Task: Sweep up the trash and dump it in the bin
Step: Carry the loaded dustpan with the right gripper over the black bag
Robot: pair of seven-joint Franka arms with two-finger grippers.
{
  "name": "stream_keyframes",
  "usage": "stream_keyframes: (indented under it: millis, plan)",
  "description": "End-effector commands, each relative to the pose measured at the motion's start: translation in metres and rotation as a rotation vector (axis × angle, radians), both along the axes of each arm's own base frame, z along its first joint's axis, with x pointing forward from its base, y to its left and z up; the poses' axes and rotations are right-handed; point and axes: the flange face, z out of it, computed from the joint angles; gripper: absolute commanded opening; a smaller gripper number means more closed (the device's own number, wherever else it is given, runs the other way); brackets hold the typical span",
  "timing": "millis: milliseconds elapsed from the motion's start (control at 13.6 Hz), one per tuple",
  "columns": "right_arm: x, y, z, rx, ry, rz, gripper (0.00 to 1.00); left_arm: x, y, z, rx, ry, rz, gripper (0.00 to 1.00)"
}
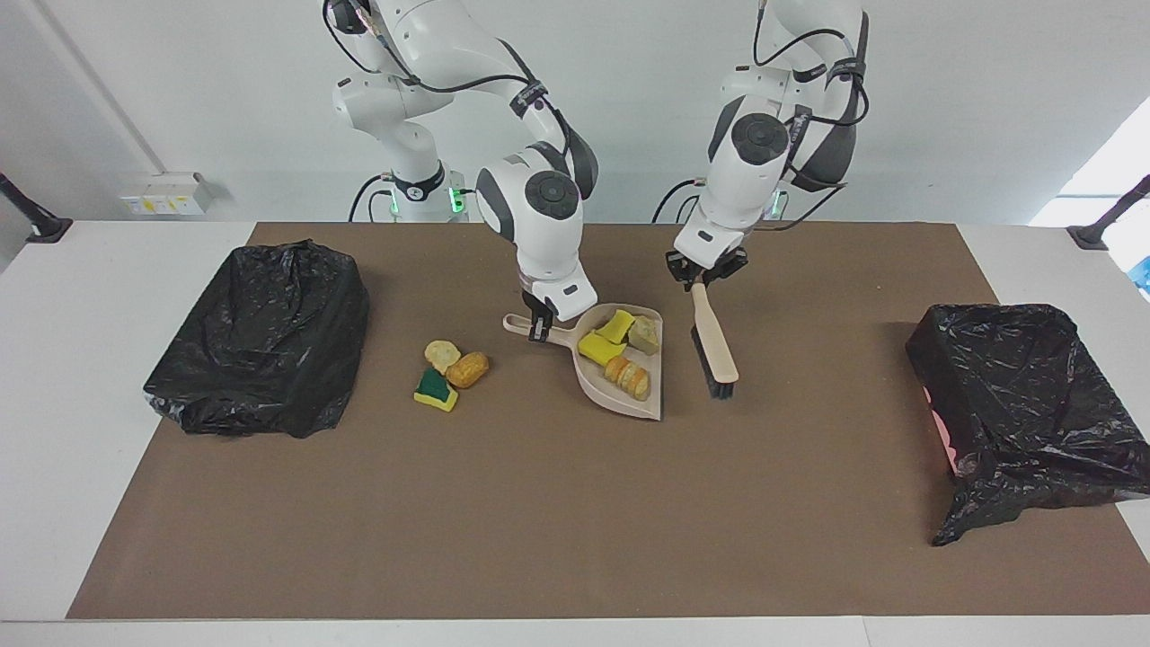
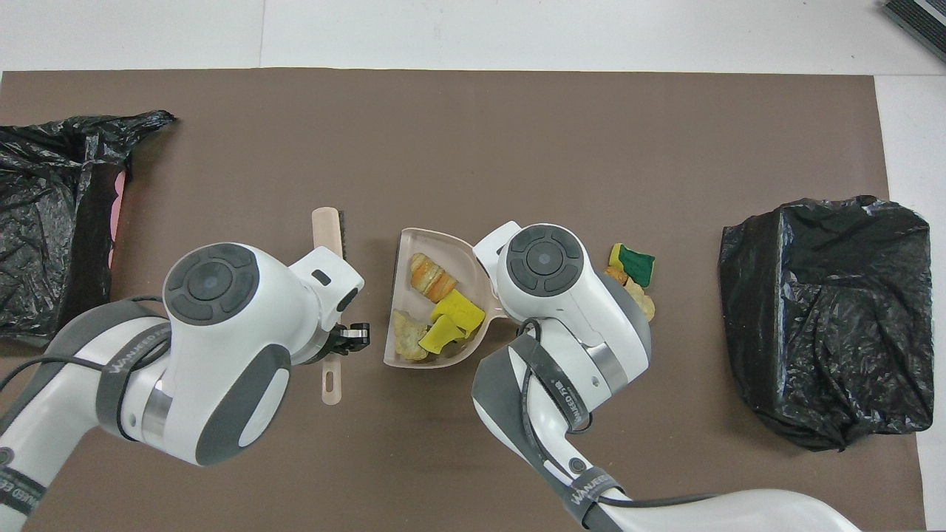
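Observation:
The beige dustpan (image 1: 620,404) lies mid-mat and holds several pieces of trash: yellow sponge chunks (image 1: 604,340) and bread-like lumps (image 1: 630,377); it shows in the overhead view (image 2: 443,241) too. My right gripper (image 1: 539,329) is shut on the dustpan's handle; in the overhead view its own wrist hides it. My left gripper (image 1: 703,278) is shut on the handle of the beige brush (image 1: 714,346), which hangs tilted beside the pan's open edge, apart from it (image 2: 327,227). More trash (image 1: 467,368), including a green-topped sponge piece (image 1: 435,388), lies on the mat toward the right arm's end (image 2: 634,266).
A bin lined with a black bag (image 1: 260,337) stands at the right arm's end of the mat (image 2: 828,318). A second black-bagged bin (image 1: 1024,404) stands at the left arm's end (image 2: 52,222). White table borders the brown mat (image 1: 539,521).

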Motion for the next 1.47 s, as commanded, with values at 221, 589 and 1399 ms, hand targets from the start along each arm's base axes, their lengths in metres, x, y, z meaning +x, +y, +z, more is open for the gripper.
stream_keyframes:
  millis: [221, 589, 1399]
  plan:
    - [0.001, -0.02, 0.037, -0.017, -0.021, -0.097, 0.0, -0.03, 0.016, -0.012, 0.036, 0.027, -0.02, 0.0]
    - [-0.002, -0.08, 0.114, -0.02, -0.041, -0.187, 0.0, -0.098, -0.03, -0.031, 0.07, 0.016, -0.03, 0.0]
    - [-0.009, -0.342, 0.209, -0.025, 0.0, -0.348, 0.0, -0.192, -0.12, -0.075, 0.048, -0.017, -0.001, 0.0]
